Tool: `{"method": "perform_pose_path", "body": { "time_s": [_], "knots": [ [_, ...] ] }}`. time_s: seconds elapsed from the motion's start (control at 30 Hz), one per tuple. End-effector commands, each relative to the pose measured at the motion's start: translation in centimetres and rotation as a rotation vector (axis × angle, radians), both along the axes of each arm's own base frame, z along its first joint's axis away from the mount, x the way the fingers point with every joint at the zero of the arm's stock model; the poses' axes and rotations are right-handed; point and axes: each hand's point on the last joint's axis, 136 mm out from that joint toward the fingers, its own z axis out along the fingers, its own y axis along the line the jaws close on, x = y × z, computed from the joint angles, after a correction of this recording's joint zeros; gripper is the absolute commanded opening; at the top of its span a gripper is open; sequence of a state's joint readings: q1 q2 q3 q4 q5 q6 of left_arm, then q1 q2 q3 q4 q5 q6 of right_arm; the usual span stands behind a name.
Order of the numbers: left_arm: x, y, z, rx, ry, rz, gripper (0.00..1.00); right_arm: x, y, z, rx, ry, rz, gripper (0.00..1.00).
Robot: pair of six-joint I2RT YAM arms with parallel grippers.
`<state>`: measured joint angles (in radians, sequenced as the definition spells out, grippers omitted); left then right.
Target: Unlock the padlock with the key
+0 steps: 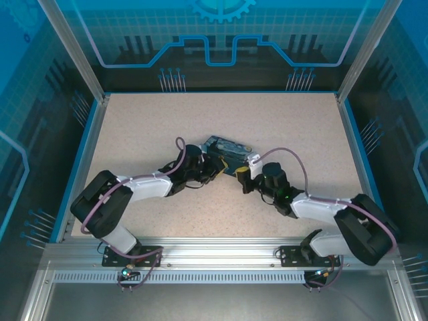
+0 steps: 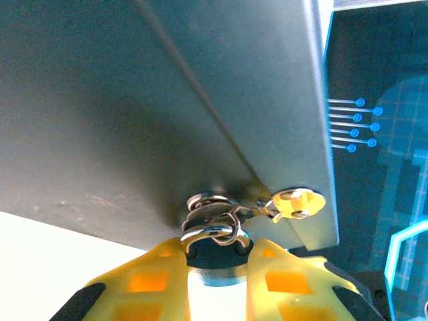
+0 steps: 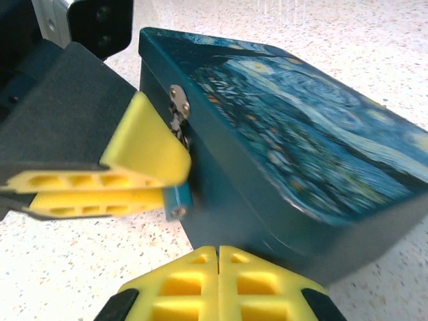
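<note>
The painted box [image 1: 226, 148] lay about the middle of the table [image 1: 301, 120], between the two arms. The padlock [image 3: 177, 202], a small bluish body, hung at the metal latch [image 3: 178, 105] on a side wall of the box, close to its corner. The left gripper [image 3: 167, 190] was clamped on this padlock, one yellow finger on each side, and the end of the body stuck out past the fingertips. The right gripper [image 3: 217, 262] had its fingers pressed together, near the lower wall of the box and below the padlock.

The step in hand was, by judgement, to bring the key to the keyhole. To do it well, the left arm should hold the lock steady with its free end turned toward the right gripper. The right arm should come in slowly, straight along the lock, and turn only when the key sits fully in.

The key itself could not be made out, and it could not be told whether it was pinched between the closed right fingers. From the left wrist, silver rings [image 2: 210, 231] showed over a dark shape, but shackle and ring could not be told apart. A small round mark on the end of the padlock was perhaps the keyhole, but it was blurred.
</note>
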<state>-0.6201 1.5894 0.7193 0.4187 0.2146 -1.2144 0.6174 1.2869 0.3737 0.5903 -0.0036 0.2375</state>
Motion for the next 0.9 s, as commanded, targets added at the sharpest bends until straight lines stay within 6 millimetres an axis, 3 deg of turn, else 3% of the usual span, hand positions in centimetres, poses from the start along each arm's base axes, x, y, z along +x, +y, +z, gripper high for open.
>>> {"method": "perform_pose_path", "body": {
  "time_s": [0.0, 0.17, 0.4, 0.87],
  "knots": [
    [0.9, 0.3, 3.1, -0.088, -0.063, 0.089, 0.00, 0.0, -2.0, 1.3, 0.062, 0.002, -0.082, 0.00],
    [1.4, 0.7, 3.9, -0.145, -0.060, 0.169, 0.00, -0.6, -3.0, 3.6, 0.199, -0.007, -0.133, 0.00],
    [2.0, -0.2, 5.1, -0.234, -0.052, 0.215, 0.00, -0.7, -3.7, 5.8, 0.367, -0.035, -0.188, 0.00],
    [2.8, -1.6, 5.3, -0.321, -0.014, 0.240, 0.00, 1.6, -2.2, 6.5, 0.442, -0.060, -0.222, 0.00]
  ]
}}
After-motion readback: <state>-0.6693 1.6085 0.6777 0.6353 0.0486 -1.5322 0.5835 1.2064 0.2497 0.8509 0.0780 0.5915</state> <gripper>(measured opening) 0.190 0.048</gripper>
